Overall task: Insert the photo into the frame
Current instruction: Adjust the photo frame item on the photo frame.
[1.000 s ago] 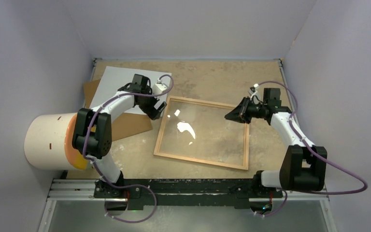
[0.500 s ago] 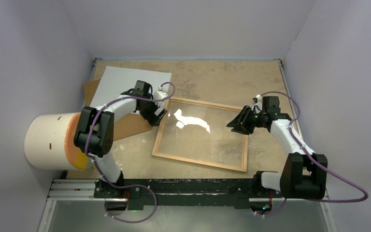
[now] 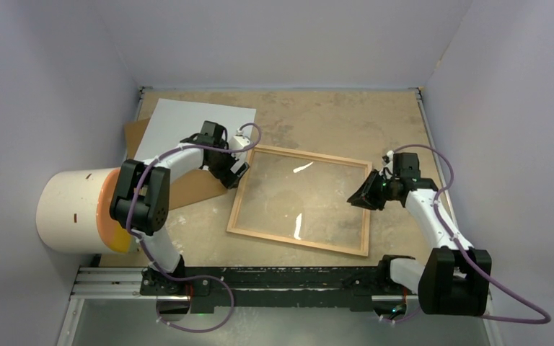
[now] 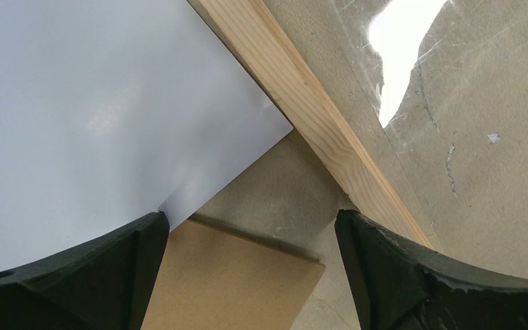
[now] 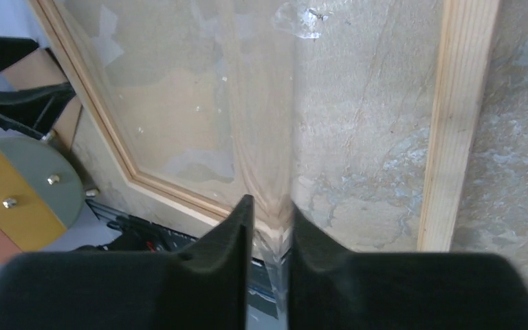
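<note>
The photo [image 3: 187,126] lies white back up at the far left, its near corner [image 4: 96,103] showing in the left wrist view. The light-wood frame [image 3: 299,241] lies flat mid-table with its clear pane [image 3: 310,198]. My left gripper [image 3: 232,171] is wide open and empty at the frame's far-left corner. Its fingers [image 4: 249,216] straddle the photo's corner and the frame's rail [image 4: 302,103]. My right gripper [image 3: 361,196] is at the frame's right rail [image 5: 454,137]. Its fingers [image 5: 271,203] stand a narrow gap apart, with the pane's edge between them.
A brown backing board [image 3: 187,189] lies partly under the photo, its corner [image 4: 234,275] between my left fingers. A big cream cylinder with an orange face [image 3: 72,209] rests at the left wall. Walls enclose three sides. The arms' mounting rail [image 3: 281,277] runs along the near edge.
My right gripper has come nearer along the frame's right rail. The glare on the pane has shifted and shrunk. My left gripper moved slightly down and nearer, then stayed.
</note>
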### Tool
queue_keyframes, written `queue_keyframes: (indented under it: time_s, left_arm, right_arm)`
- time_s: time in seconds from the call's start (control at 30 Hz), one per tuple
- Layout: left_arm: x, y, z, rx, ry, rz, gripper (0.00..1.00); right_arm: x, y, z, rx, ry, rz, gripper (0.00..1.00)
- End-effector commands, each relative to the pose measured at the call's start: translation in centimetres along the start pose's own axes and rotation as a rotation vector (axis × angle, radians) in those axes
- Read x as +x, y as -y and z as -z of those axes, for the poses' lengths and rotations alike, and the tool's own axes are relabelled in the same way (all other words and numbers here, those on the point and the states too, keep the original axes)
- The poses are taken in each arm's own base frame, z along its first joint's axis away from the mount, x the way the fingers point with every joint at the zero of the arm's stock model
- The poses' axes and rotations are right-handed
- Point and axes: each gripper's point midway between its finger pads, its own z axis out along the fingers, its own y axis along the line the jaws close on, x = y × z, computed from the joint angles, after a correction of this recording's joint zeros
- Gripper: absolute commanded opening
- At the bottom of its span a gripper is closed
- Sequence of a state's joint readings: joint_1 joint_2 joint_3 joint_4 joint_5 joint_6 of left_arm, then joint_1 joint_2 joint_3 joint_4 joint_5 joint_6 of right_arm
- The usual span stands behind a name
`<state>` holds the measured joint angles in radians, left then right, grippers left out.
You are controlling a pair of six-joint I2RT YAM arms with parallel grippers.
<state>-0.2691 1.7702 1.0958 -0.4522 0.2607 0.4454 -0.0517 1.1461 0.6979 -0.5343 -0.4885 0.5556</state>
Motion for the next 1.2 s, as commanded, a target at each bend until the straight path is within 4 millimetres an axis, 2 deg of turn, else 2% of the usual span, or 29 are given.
queue_keyframes:
  time_s: [0.0,0.03,0.07,0.2,0.27,0.37,0.47,0.6,0.83,1.07,1.17]
  left_arm:
    - [-0.4,0.0,0.4,-0.012,0.028,0.006,1.00]
    - [-0.4,-0.1,0.4,-0.013,0.026,0.010,1.00]
    - [-0.3,-0.2,0.3,-0.013,0.026,0.014,1.00]
    - [-0.4,-0.4,0.4,-0.010,0.031,0.025,1.00]
    - [-0.4,-0.5,0.5,-0.006,0.029,0.032,1.00]
    - [-0.3,-0.6,0.5,-0.002,0.025,0.037,1.00]
    - [-0.3,-0.7,0.6,0.015,0.032,0.060,1.00]
    - [-0.3,-1.3,1.2,0.028,0.049,0.110,1.00]
    - [-1.2,-4.4,4.0,0.030,0.126,0.224,1.00]
    - [-1.7,-7.1,6.5,-0.046,0.177,0.305,1.00]
    - [-1.8,-8.6,7.8,-0.096,0.196,0.335,1.00]
  right_arm:
    - [-1.0,-0.2,0.5,-0.004,0.070,0.066,0.09]
    - [-1.5,-0.4,0.7,-0.008,0.102,0.086,0.01]
    - [-1.7,-0.5,0.9,-0.012,0.123,0.101,0.00]
    - [-2.7,-0.6,1.3,0.002,0.164,0.140,0.00]
    - [-3.1,-2.0,1.7,-0.054,0.185,0.158,0.00]
    - [-4.2,-5.4,2.5,-0.211,0.228,0.198,0.00]
    - [-3.4,-9.3,3.5,-0.418,0.152,0.208,0.00]
    - [-3.0,-13.7,6.4,-0.618,0.092,0.201,0.00]
    - [-3.9,-19.1,11.0,-0.736,0.154,0.239,0.00]
    - [-1.9,-26.3,14.2,-0.848,0.149,0.317,0.00]
    - [-1.2,-28.6,16.1,-0.935,0.132,0.314,0.00]
